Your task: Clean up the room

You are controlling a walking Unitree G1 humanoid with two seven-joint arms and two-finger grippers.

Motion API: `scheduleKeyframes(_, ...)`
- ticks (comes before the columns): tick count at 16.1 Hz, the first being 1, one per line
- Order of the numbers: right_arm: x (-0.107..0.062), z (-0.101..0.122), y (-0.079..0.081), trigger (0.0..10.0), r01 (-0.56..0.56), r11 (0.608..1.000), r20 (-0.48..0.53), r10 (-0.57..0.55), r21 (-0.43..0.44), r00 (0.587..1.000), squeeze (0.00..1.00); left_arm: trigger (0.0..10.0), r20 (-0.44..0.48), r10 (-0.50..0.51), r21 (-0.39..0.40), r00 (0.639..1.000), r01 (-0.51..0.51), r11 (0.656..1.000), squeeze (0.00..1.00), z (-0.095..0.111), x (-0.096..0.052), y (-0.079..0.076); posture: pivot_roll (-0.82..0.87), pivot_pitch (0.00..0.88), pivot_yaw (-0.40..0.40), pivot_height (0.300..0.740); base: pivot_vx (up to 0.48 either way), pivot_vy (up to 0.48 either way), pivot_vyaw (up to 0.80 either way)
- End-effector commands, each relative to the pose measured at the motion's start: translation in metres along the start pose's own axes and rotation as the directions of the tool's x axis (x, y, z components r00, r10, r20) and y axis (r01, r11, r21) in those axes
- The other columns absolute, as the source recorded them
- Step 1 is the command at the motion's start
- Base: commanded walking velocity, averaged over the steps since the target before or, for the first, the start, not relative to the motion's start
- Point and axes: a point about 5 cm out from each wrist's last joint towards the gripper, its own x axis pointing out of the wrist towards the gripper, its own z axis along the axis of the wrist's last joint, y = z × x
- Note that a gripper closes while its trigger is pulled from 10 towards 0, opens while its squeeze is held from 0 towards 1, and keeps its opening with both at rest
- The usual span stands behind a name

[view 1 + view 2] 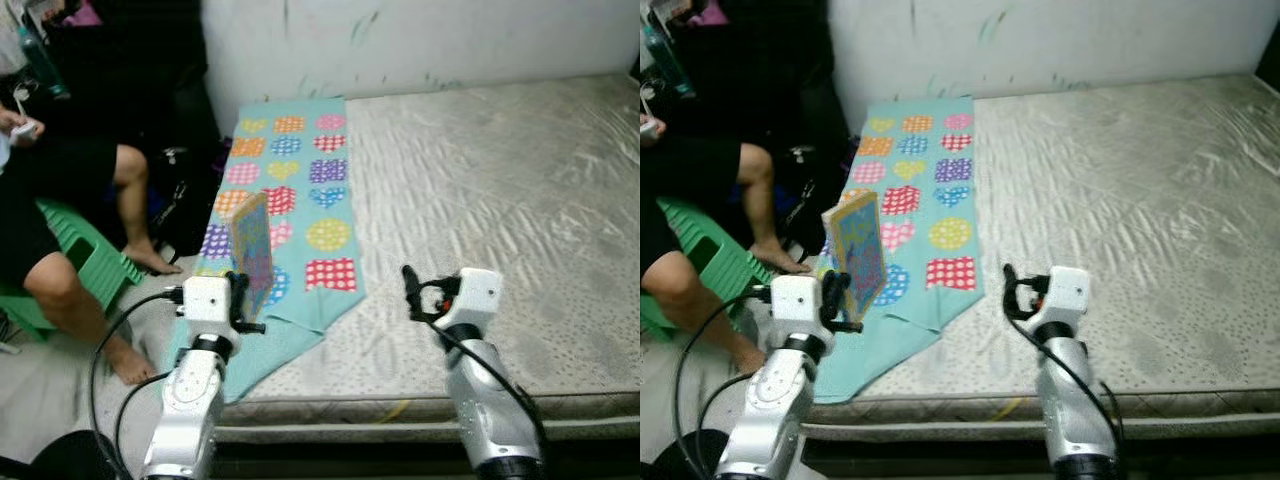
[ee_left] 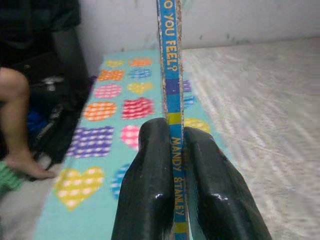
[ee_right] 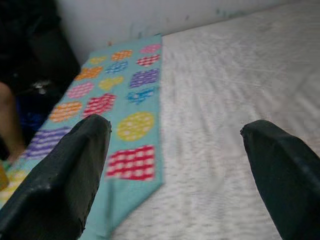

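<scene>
Teal-spined picture book (image 2: 170,75) pinched upright by its spine between the closed fingers of the left gripper (image 2: 175,165) above the heart-patterned blanket (image 1: 290,190) on the bed (image 1: 500,200), seemingly for tidying away; right gripper (image 3: 175,165) spread wide, empty.

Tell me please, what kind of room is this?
Probably a bedroom in a home: a bare mattress lies against a white wall, with a teal blanket of coloured hearts on it. The left gripper holds a thin children's book.
</scene>
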Motion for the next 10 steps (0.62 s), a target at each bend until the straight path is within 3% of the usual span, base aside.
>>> scheduleKeyframes(1, -0.0002, 0.0000, 0.0051, 10.0, -0.007, 1.000, 0.003, 0.006, 0.014, 1.000, 0.00, 10.0, 0.021, 0.005, 0.014, 1.000, -0.006, 1.000, 0.00, 0.0054, 0.0013, 0.0058, -0.13, 0.000, 0.094, 0.740, 0.000, 0.000, 0.00)
scheduleKeyframes(10, 0.0010, 0.0004, 0.0045, 10.0, -0.004, 1.000, 0.003, 0.004, 0.017, 1.000, 0.00, 10.0, 0.016, 0.014, -0.003, 1.000, -0.014, 1.000, 0.00, 0.0047, 0.0030, 0.0067, -0.13, 0.000, 0.093, 0.740, 0.000, 0.000, 0.00)
